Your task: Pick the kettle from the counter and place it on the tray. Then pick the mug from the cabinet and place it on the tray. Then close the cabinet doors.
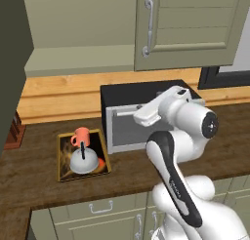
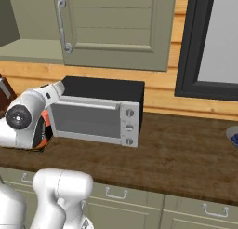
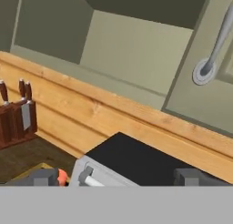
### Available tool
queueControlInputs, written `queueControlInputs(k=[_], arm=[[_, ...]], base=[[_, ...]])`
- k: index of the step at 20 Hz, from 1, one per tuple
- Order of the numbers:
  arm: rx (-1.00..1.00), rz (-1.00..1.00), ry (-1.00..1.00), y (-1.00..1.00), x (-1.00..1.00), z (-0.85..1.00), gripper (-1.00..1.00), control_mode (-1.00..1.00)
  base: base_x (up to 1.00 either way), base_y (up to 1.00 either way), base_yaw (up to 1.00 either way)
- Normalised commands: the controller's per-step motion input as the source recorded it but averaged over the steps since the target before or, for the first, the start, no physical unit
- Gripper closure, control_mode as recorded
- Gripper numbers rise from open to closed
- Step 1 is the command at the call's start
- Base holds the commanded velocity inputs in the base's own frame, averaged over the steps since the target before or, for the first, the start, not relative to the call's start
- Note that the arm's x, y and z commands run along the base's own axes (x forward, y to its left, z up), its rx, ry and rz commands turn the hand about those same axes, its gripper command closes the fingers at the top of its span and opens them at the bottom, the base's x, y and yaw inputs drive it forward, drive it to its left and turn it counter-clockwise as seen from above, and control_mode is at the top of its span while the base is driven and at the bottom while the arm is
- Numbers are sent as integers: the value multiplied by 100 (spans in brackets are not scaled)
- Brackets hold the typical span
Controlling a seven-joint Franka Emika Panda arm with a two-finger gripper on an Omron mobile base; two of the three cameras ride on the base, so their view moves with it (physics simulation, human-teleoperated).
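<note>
Left base view: the silvery-white dome kettle (image 1: 84, 162) and the salmon-orange mug (image 1: 81, 135) stand on the golden-rimmed tray (image 1: 60, 158) at lower left, on the dark wood-grain counter (image 1: 34, 185).

Right base view: one sage-green cabinet door (image 2: 111, 28) fills the upper centre.

Hand view: the gripper (image 3: 120, 176) shows its dark fingertips (image 3: 43, 176) spread wide apart, holding nothing, above the black-topped microwave (image 3: 132, 159).

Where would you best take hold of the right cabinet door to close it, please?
Grip the long curved vertical silver handle on the right cabinet door, near its lower end. Come from the front with the open gripper, fingers either side of the bar: it stands off the panel, leaving room behind, and the lower mount is nearest the hand.
</note>
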Motion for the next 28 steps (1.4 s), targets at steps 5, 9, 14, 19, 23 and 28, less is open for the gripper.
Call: queueControlInputs(k=[5,9,14,19,23,28], arm=[[-5,-23,-10,23,-29,0,-100,-100],[-9,-18,-23,39,-36,0,-100,-100],[-11,-6,-33,68,-30,4,-100,-100],[-8,-4,-23,66,-39,3,-100,-100],[-1,-2,-25,58,-78,18,-100,-100],[-1,-2,-23,48,-68,3,-100,-100]], base=[[0,0,0],[0,0,0],[0,0,0],[0,0,0],[0,0,0],[0,0,0]])
